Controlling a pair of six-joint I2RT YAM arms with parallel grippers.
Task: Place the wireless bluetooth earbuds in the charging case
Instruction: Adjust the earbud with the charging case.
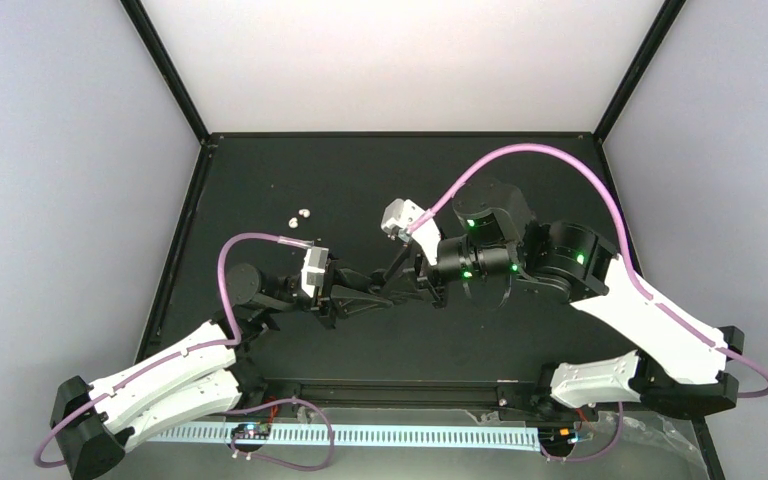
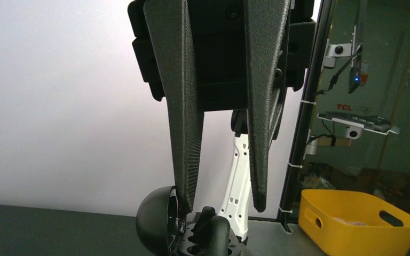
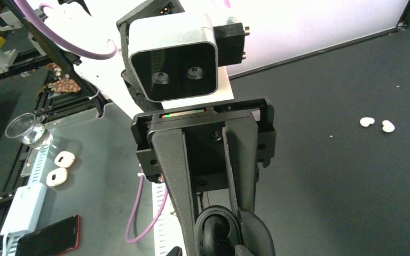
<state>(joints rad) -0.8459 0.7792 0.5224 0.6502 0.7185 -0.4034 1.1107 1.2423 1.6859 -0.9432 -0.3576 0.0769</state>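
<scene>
Top view: left claw (image 2: 221, 205) open, right claw (image 1: 400, 270) unclear, tips close; earbuds (image 1: 300, 215) lie on desk (image 1: 360, 170). Steady left, move right slowly.

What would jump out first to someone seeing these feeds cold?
The left arm and right arm reach inward and converge over the middle of the black table. Two white earbuds lie side by side on it toward the rear left, apart from both arms.

Two tiny white rounded earbuds (image 3: 367, 121), just beside each other, lying loose on the black table (image 1: 260, 180), far left
</scene>
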